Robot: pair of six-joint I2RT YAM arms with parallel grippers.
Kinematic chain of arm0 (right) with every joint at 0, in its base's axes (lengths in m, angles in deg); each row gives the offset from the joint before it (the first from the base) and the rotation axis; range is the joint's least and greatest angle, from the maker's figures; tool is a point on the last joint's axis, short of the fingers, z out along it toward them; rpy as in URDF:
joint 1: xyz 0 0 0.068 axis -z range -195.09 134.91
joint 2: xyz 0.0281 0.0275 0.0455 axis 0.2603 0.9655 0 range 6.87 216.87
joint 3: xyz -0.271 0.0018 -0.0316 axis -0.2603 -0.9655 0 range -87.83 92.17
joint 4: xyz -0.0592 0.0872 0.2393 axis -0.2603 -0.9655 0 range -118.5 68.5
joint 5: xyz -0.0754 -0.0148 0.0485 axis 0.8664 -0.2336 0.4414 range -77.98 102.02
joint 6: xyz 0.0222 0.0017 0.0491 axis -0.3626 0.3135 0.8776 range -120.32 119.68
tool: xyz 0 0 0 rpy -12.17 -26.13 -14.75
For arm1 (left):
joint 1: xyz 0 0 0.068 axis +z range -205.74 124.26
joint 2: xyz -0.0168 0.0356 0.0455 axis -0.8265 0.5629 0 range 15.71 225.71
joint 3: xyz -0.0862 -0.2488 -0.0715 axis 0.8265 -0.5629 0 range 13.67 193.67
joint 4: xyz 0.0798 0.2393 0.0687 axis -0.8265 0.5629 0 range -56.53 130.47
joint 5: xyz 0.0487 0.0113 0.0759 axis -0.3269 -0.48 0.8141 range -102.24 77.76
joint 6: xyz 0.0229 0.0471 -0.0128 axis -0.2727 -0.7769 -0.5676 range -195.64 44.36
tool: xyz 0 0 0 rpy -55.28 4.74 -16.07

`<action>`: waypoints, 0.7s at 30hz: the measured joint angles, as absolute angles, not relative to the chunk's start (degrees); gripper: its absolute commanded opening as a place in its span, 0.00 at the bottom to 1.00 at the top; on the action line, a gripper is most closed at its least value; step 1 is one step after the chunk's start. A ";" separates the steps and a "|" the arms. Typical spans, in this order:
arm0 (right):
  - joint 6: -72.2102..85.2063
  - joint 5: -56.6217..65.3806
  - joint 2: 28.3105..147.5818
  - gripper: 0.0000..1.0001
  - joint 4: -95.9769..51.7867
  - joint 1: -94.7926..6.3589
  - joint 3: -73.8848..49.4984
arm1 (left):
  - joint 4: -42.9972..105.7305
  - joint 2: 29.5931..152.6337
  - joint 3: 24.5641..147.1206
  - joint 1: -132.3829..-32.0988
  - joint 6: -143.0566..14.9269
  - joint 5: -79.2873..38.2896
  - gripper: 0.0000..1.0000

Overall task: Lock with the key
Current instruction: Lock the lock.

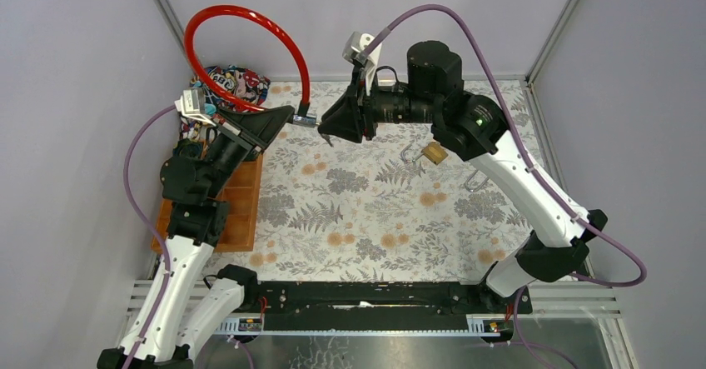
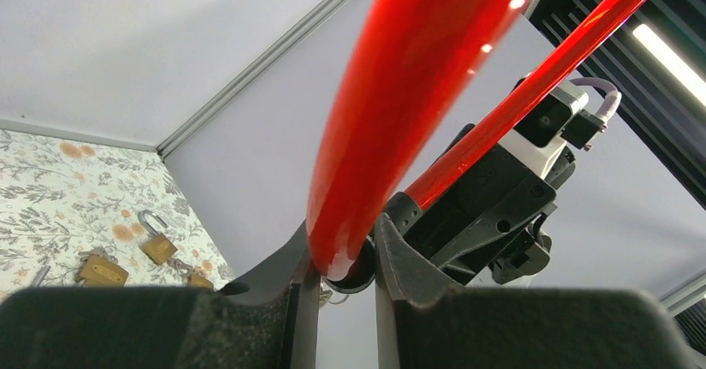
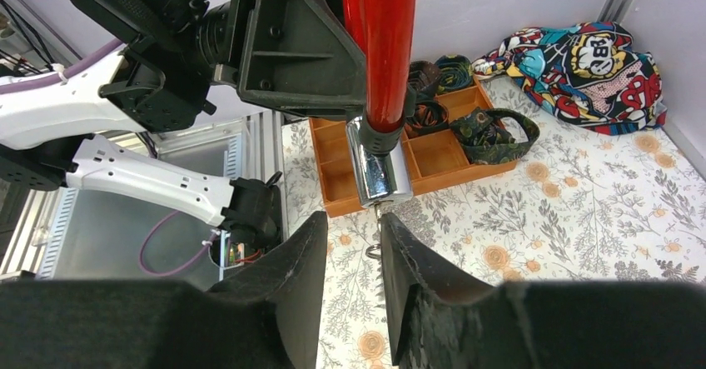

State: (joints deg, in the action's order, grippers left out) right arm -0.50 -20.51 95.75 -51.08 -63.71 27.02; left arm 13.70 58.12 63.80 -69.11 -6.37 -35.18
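The key (image 3: 376, 234) hangs from the chrome barrel (image 3: 376, 169) of the red cable lock (image 3: 385, 44), raised above the table (image 1: 375, 219), and sits between the narrowed jaws of the right gripper (image 3: 354, 219). They do not pinch it. The left gripper (image 2: 341, 261) clamps the cable beside the barrel, so the key seems inserted and the locking turn not yet made.
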 measured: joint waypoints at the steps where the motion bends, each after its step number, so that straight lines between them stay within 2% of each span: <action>1: -0.66 -20.49 96.12 0.41 -51.26 -63.67 27.44 | 13.72 58.12 63.80 -69.11 -6.37 -35.18 0.00; 10: -1.84 -20.01 96.71 0.55 -51.80 -62.55 26.65 | 13.20 57.77 63.78 -68.82 -6.70 -35.18 0.00; 17: -1.94 -20.95 97.21 0.42 -51.70 -62.36 26.65 | 12.67 57.75 63.78 -68.82 -6.70 -35.18 0.00; 19: -1.97 -22.13 97.58 0.33 -51.37 -62.36 26.65 | 12.65 57.75 63.78 -68.82 -6.70 -35.18 0.00; 21: -1.88 -23.05 98.17 0.12 -51.21 -62.33 26.65 | 12.63 57.75 63.78 -68.82 -6.70 -35.18 0.00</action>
State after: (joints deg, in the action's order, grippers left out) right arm -1.88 -23.05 98.17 -51.21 -62.33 26.65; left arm 12.63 57.75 63.78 -68.82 -6.70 -35.18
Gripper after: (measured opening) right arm 0.348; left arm 0.281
